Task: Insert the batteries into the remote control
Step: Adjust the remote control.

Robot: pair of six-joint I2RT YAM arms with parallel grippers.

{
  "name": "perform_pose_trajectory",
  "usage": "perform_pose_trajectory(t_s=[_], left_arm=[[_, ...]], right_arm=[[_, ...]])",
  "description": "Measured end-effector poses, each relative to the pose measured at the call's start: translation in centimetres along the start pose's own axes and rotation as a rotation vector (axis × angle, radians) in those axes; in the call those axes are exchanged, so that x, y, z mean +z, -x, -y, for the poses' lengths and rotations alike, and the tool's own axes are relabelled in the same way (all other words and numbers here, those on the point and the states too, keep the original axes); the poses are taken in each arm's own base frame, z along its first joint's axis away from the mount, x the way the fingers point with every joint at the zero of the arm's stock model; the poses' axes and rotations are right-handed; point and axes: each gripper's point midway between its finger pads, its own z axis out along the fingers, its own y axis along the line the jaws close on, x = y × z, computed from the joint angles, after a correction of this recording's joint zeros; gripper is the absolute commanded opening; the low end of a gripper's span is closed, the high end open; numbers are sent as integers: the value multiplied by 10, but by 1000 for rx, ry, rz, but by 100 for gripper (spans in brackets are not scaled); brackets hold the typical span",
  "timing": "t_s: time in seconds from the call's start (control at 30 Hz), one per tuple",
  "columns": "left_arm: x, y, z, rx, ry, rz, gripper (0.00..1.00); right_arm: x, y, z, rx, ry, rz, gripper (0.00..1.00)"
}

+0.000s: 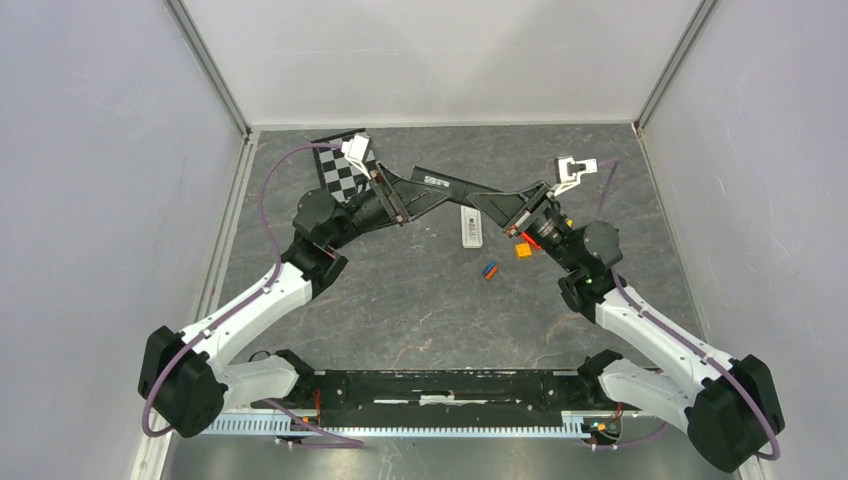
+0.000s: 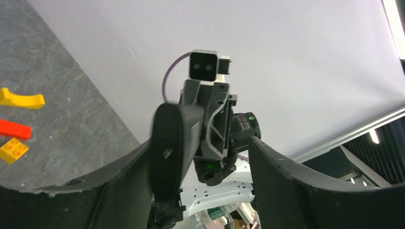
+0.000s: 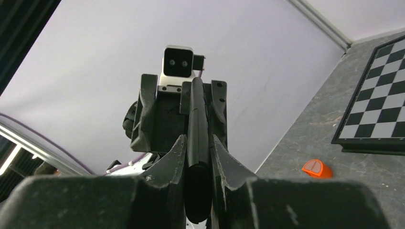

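Note:
A black remote control (image 1: 455,187) hangs in the air between the two arms, above the middle of the table. My right gripper (image 1: 505,205) is shut on one end of it; in the right wrist view the remote (image 3: 197,124) stands edge-on, pinched between the fingers (image 3: 197,143). My left gripper (image 1: 420,192) is open around the other end. In the left wrist view the remote (image 2: 169,143) rests against the left-hand finger (image 2: 119,181), with a wide gap to the other finger (image 2: 286,181). Two small batteries (image 1: 490,270), blue and orange, lie on the table below.
A slim white remote-like piece (image 1: 470,227) lies under the held remote, with an orange block (image 1: 522,250) beside it. A chessboard (image 1: 345,165) sits at the back left. In the left wrist view a yellow arch (image 2: 21,98), a red block (image 2: 14,129) and a yellow block (image 2: 13,149) show.

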Motion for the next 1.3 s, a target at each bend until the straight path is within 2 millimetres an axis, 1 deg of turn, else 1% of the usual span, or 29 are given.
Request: perform_pose_trajectory(t_s=[0.13, 0.17, 0.27, 0.33, 0.37, 0.43, 0.47, 0.53, 0.63, 0.73, 0.83, 0.93, 1.0, 1.1, 1.17, 1.2, 1.3], left_arm=[[0, 4, 10, -18, -38, 14, 54], [0, 4, 10, -24, -39, 15, 51], [0, 3, 5, -52, -39, 18, 39], [-1, 0, 0, -68, -31, 14, 25], [-2, -1, -3, -74, -24, 13, 16], [-3, -3, -8, -76, -13, 12, 2], [-4, -3, -10, -78, -8, 12, 2], [-5, -4, -15, -81, 3, 12, 2], [-8, -8, -24, -93, 24, -1, 2], [-12, -15, -34, -110, 47, -21, 2], [-16, -20, -45, -129, 82, -41, 2], [-19, -25, -55, -147, 116, -60, 2], [-22, -28, -61, -156, 140, -74, 2], [-27, -28, -71, -154, 170, -73, 2], [-31, -28, -77, -154, 187, -70, 2], [-33, -29, -80, -158, 196, -68, 2], [-41, -27, -86, -151, 210, -55, 2]], right_arm=[[6, -11, 2, 36, 20, -19, 0], [7, -12, 1, 41, 29, -19, 0], [9, -14, -1, 47, 45, -18, 0], [9, -16, 0, 51, 45, -20, 0], [9, -17, 2, 52, 41, -20, 0], [8, -18, 4, 44, 34, -21, 0], [7, -19, 7, 42, 24, -25, 3], [6, -21, 11, 33, 2, -27, 13], [-2, -26, 20, 26, -56, -32, 24], [-10, -34, 31, 28, -114, -48, 28], [-17, -41, 45, 23, -162, -68, 31], [-23, -48, 57, 26, -187, -81, 36], [-27, -52, 63, 25, -194, -82, 34], [-33, -52, 74, 22, -210, -72, 32], [-35, -54, 79, 24, -216, -75, 32], [-36, -57, 81, 26, -216, -82, 33], [-35, -62, 85, 24, -210, -101, 44]])
